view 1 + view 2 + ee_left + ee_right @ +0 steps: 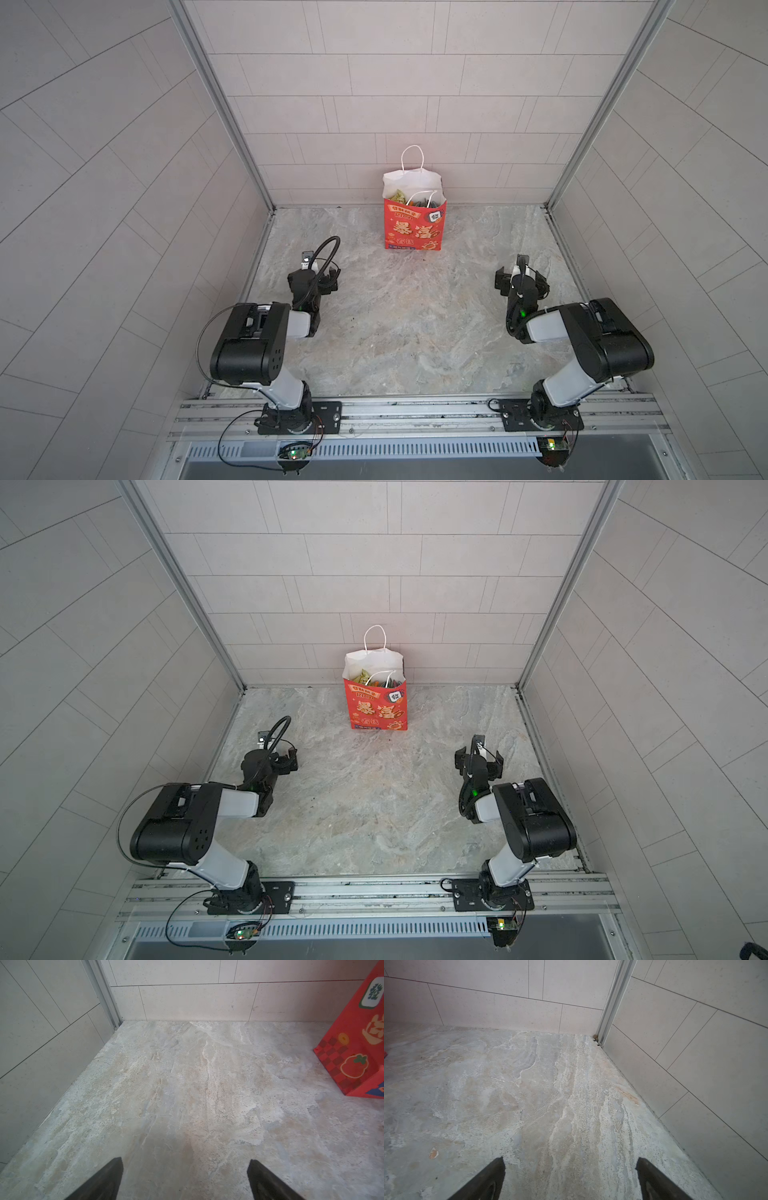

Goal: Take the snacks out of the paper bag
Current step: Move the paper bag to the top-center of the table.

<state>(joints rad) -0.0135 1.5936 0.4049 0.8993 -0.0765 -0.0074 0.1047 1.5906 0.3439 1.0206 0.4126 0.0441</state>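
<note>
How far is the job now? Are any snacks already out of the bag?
Done: nothing yet; no snack lies on the table. In hand: nothing; the left gripper and right gripper are open, empty, and apart from the bag. Left: everything; the snacks sit inside the upright bag, whose mouth is open.

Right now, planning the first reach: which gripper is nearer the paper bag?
Left, though narrowly. The left gripper sits open in front of the paper bag, off to the robot's left; the right gripper, also open, sits slightly farther off to the right.
</note>
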